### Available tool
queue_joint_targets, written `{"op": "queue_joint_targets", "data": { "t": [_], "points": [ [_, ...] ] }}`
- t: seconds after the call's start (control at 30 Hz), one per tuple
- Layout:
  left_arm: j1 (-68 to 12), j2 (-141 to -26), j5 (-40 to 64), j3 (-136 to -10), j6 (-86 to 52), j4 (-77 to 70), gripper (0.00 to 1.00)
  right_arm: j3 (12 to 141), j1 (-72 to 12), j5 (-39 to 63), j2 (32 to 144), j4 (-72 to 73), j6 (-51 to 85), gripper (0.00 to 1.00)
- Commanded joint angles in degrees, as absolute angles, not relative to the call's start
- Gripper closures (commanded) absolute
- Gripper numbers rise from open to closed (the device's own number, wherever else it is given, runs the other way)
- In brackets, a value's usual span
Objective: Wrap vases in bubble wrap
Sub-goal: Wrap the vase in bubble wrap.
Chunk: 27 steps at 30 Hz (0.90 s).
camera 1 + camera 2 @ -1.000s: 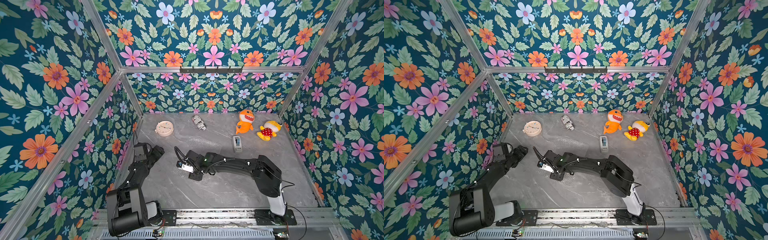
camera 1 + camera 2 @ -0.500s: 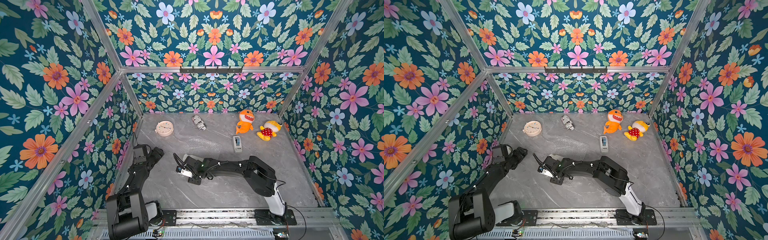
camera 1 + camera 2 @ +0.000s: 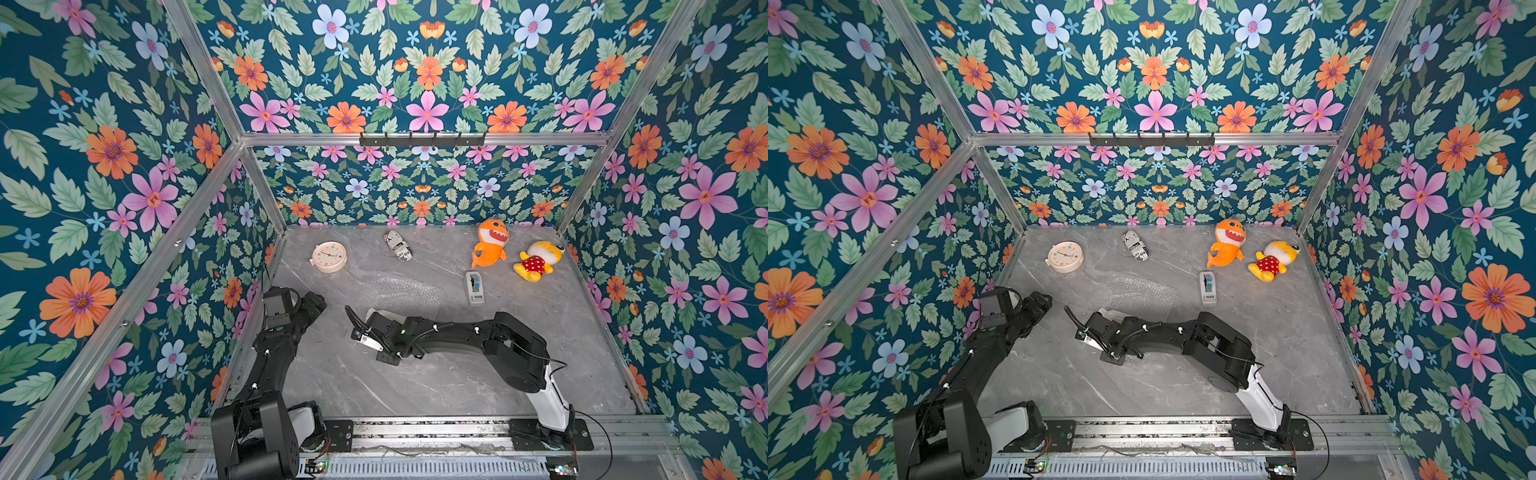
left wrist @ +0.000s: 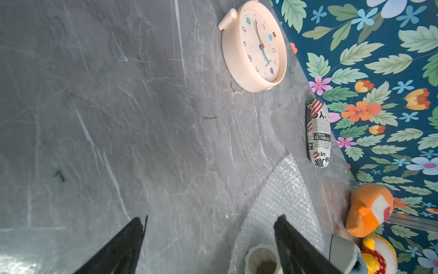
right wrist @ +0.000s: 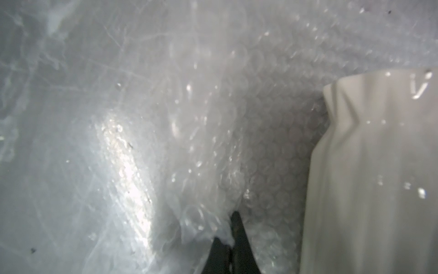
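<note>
The clear bubble wrap (image 3: pixel 405 291) lies flat on the grey table in both top views, just beyond my right wrist. In the right wrist view my right gripper (image 5: pixel 227 227) is shut on a lifted edge of the bubble wrap (image 5: pixel 201 166). The cream ribbed vase (image 5: pixel 369 178) lies on the sheet close beside it. My right arm hides most of the vase from above; only a white bit (image 3: pixel 376 313) shows. My left gripper (image 4: pixel 210 220) hangs open and empty by the left wall. The vase's scalloped rim (image 4: pixel 262 259) shows near one of its fingers.
Along the back stand a pink clock (image 3: pixel 328 257), a black-and-white printed cylinder (image 3: pixel 398 245), an orange shark plush (image 3: pixel 490 245) and a yellow plush (image 3: pixel 538 262). A tape dispenser (image 3: pixel 474 287) sits right of the sheet. Floral walls close in three sides.
My right gripper's jaws have closed on the bubble wrap's edge, and the right wrist has dropped slightly toward the table. The left arm has barely moved.
</note>
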<state>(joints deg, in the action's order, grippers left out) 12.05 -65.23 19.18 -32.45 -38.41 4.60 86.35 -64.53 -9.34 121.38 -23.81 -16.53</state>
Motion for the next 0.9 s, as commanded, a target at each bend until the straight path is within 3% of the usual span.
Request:
{"op": "queue_joint_targets", "data": {
  "t": [0.0, 0.67, 0.87],
  "points": [
    [12.08, -65.05, 19.46, -33.03, -37.35, 5.89, 0.12, 86.66, -64.52, -10.63, 120.04, -24.95, -16.60, 1.00],
    [11.49, -58.53, 21.35, -23.91, -44.65, 1.90, 0.16, 95.27, -56.30, -5.76, 118.87, -31.09, -18.22, 1.00],
    [2.00, -50.59, 11.69, -17.26, -49.45, -1.22, 0.15, 95.71, -53.16, -4.04, 119.52, -29.51, -16.55, 0.99]
  ]
}}
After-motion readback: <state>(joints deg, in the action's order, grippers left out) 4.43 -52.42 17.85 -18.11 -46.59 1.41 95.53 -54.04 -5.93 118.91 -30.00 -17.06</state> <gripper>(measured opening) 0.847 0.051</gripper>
